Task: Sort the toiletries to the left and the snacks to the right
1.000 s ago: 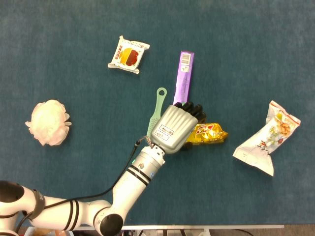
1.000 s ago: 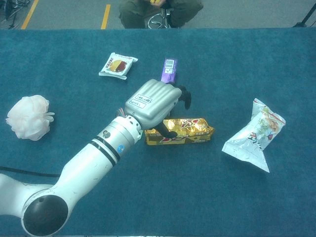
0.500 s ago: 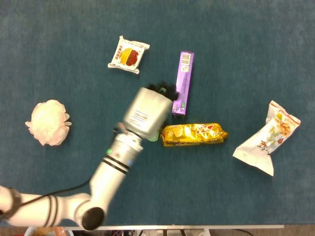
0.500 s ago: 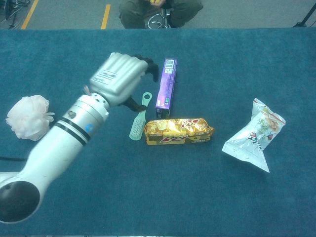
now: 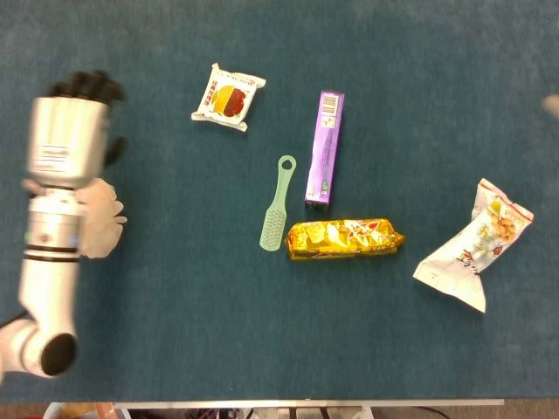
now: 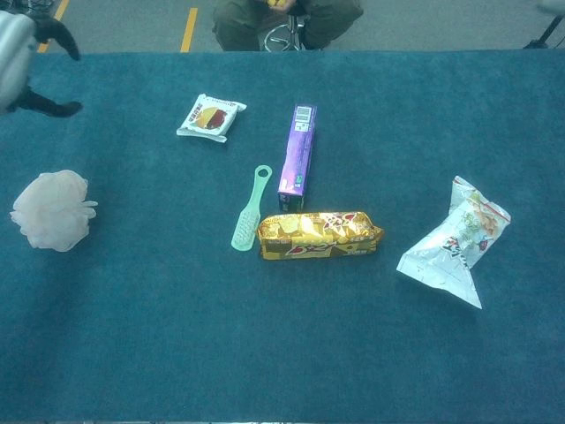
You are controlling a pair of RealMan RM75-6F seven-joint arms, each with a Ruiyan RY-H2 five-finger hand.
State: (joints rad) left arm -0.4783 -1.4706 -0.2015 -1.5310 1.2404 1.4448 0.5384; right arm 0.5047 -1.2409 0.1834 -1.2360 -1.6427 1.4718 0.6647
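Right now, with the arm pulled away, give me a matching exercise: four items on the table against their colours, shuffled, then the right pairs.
Things:
1. bath pouf
2. brush
3. toothpaste box
4. biscuit pack

Colours:
A. purple
B. gold
C. pale pink
D. mint green

Pairs: 1-C, 2-D, 3-A, 4-B

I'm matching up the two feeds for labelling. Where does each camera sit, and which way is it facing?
Head view: high up, looking almost straight down on the blue cloth table; the left hand and forearm show.
Chest view: lower, looking forward across the table to the floor beyond; only the left hand at the corner.
Both show the purple box and the green brush.
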